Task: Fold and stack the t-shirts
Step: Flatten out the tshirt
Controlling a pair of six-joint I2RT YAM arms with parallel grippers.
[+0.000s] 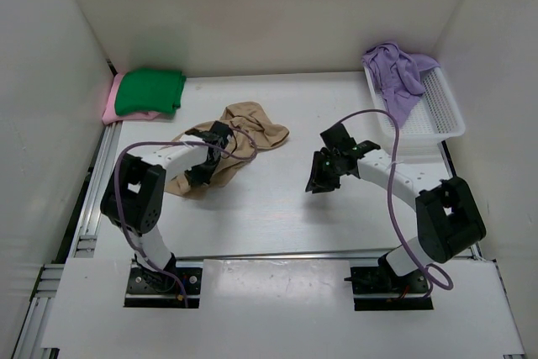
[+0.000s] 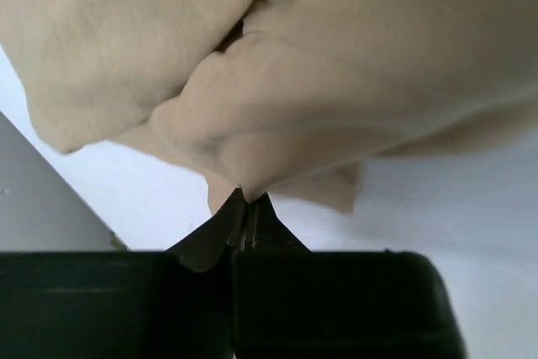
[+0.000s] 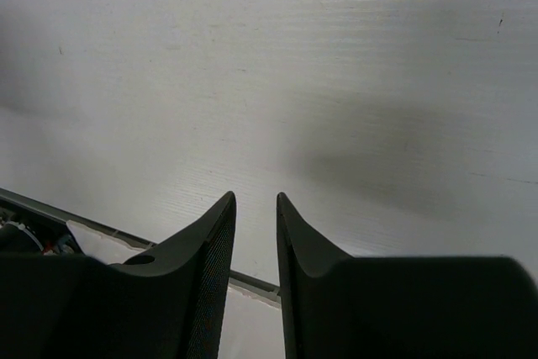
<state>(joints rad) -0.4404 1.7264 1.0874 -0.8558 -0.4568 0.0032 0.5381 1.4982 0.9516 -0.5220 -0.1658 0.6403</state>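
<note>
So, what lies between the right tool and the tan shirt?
Nothing: only bare table between right tool and tan shirt, seen in the top view.

One pink t-shirt (image 1: pixel 109 107), one green t-shirt (image 1: pixel 150 92), one tan t-shirt (image 1: pixel 256 128) and one lavender t-shirt (image 1: pixel 399 73): four in all. One white basket (image 1: pixel 443 119). Two arms (image 1: pixel 134 195) (image 1: pixel 445 218).

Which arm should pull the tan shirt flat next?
Left. The left gripper pinches the tan shirt at its edge; the right gripper is empty over the table, apart from it.
</note>
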